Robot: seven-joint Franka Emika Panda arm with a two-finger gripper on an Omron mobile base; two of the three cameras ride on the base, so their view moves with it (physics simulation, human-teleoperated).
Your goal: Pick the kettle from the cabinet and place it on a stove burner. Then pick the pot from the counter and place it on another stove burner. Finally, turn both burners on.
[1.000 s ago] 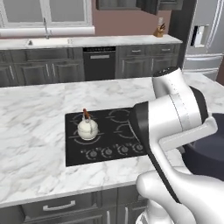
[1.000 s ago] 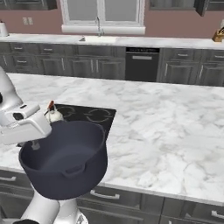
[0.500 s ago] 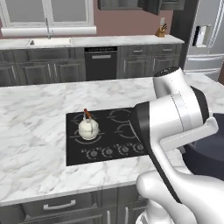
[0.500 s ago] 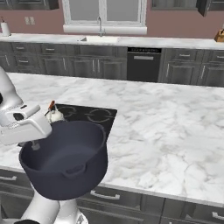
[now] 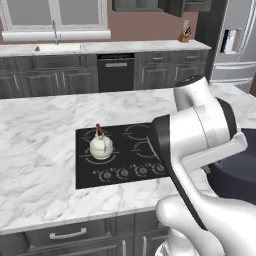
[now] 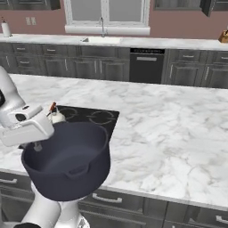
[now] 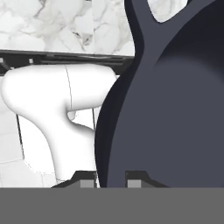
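You've got a white marble counter [image 5: 40, 165] running wide left-right, dark cabinets w/ sink along the far wall. Black cooktop [image 5: 135, 155] sits in it. Pot [image 6: 67, 162] hangs upright, mouth up, off the counter's near edge, gripper [image 7: 111, 177] clamped on its rim. Kettle [image 5: 101, 146] upright on the far-left burner; can't tell where its spout points.

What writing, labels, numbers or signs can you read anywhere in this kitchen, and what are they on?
No readable text anywhere.
Flat black glass cooktop: pale marks around its round knobs, too small to read.
Small cream-white kettle: no label.
Round dark navy pot, held by the gripper: plain.
Steel fridge: dispenser panel, no legible words.
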